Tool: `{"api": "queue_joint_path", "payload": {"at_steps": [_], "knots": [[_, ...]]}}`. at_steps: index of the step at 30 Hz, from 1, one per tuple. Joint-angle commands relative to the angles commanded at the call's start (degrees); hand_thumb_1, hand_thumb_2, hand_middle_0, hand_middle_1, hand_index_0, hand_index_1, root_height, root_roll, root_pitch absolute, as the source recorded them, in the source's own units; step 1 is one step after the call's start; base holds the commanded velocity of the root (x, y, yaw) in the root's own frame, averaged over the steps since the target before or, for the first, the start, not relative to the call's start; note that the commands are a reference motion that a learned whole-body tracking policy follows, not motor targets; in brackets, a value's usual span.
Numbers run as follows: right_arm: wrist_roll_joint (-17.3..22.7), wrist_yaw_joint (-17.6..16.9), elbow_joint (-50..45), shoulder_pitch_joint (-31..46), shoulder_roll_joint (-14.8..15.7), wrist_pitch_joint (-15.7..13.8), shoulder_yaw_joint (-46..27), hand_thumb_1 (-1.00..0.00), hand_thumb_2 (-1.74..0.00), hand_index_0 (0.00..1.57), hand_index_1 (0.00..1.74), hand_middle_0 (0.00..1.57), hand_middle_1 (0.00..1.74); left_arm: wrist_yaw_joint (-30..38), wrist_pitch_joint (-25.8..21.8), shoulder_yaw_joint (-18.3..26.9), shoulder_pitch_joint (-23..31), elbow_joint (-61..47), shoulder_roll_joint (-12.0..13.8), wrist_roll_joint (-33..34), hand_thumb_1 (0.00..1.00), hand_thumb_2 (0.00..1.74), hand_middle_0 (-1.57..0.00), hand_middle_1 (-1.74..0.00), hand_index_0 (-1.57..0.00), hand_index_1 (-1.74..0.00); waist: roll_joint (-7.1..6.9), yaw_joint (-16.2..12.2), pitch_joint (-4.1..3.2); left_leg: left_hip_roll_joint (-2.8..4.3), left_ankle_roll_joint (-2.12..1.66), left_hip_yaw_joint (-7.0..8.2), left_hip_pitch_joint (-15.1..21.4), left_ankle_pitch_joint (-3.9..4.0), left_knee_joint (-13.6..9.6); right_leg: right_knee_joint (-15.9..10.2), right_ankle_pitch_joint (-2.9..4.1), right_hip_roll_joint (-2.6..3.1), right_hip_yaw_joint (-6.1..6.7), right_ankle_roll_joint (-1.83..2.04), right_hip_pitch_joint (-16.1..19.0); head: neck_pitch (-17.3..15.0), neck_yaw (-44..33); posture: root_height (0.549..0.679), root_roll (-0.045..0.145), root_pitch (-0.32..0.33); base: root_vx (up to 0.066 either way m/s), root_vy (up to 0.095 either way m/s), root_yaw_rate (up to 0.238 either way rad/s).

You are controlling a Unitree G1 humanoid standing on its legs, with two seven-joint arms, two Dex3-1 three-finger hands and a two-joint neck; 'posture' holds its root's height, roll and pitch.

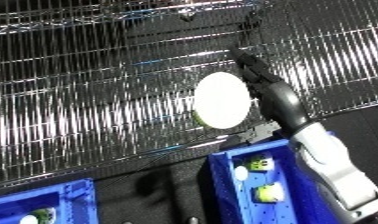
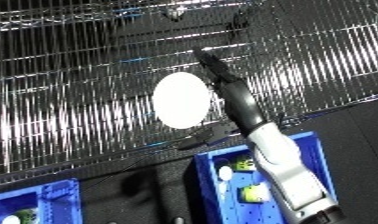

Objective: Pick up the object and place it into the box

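Left eye view shows the white round object [image 1: 222, 99] near the middle of the wire shelf [image 1: 88, 90], a pale disc with a thin greenish rim along its lower edge. The right hand [image 1: 272, 92] reaches up from about five o'clock, its dark fingers lying straight along the disc's three o'clock edge and pinching its rim; the disc hangs from them, so I read the hand as holding it. The left hand shows in neither view.

By my guess the disc is light and rigid, with a smooth face that could slide on the wires (or slip off straight fingers). The rim looks like the sensible place to hold it, thumb on one face and fingers on the opposite one.

Below the shelf, at five o'clock, stands the blue bin [image 1: 223, 170], already holding a few small white and yellow-green pieces [image 1: 269, 192]. A second blue bin [image 1: 74, 197] sits at seven o'clock with similar bits in its corner.
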Motion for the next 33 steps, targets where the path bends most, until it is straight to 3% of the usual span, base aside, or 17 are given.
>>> {"api": "queue_joint_path", "payload": {"at_steps": [17, 24, 29, 33], "knots": [[0.6, 1.5, 1.0, -1.1, 0.4, 0.3, 0.9, -0.95, -1.65, 1.49, 1.65, 1.49, 1.65, 0.2, -0.2, -0.7, 0.6, -0.8, -0.7, -0.5, 0.00, 0.00, 0.00, 0.00, 0.00, 0.00, 0.76, 0.3, 0.00, -0.23, -0.01, -0.06, 0.1, 0.56, -0.7, -0.2, 0.04, -0.25, -0.05, -0.12, -0.2, 1.6, 0.7, 0.636, 0.082, 0.129, -0.008, 0.009, 0.010], [-0.4, -0.1, -1.0, 0.6, -0.2, -0.5, 0.2, -0.95, -1.65, 1.49, 1.65, 1.49, 1.65, 0.3, -0.2, 0.1, 0.8, -0.4, -0.7, -0.2, 0.00, 0.00, 0.00, 0.00, 0.00, 0.00, 0.38, -0.4, 0.00, -0.20, 0.04, 0.19, 0.9, 0.24, -0.8, -0.6, 0.02, -0.13, 0.35, -0.06, 0.7, 2.5, -0.3, 0.638, 0.080, 0.123, -0.022, -0.003, -0.036], [-3.7, -3.0, -6.9, 3.0, -1.4, -2.3, -1.8, -0.95, -1.65, 1.49, 1.65, 1.49, 1.65, 0.4, 0.0, 1.4, 1.2, 0.3, -0.6, 0.3, 0.00, 0.00, 0.00, 0.00, 0.00, 0.00, -0.34, -1.6, 0.00, -0.05, 0.18, 0.63, 1.7, -0.47, -0.4, -1.5, 0.40, 0.13, 1.06, 0.29, 1.5, 3.0, -1.5, 0.639, 0.077, 0.117, -0.014, 0.015, -0.116], [-6.9, -6.3, -15.5, 6.5, -2.2, -3.2, -4.5, -0.95, -1.65, 1.49, 1.65, 1.49, 1.65, 1.0, -0.2, 3.0, 1.9, 0.6, -0.6, 0.7, 0.00, 0.00, 0.00, 0.00, 0.00, 0.00, -1.42, -3.0, 0.00, 0.27, 0.49, 1.11, 1.9, -1.52, 0.6, -1.7, 0.50, 0.58, 1.66, 0.47, 1.9, 3.3, -3.4, 0.640, 0.072, 0.112, -0.021, 0.009, -0.171]]}}
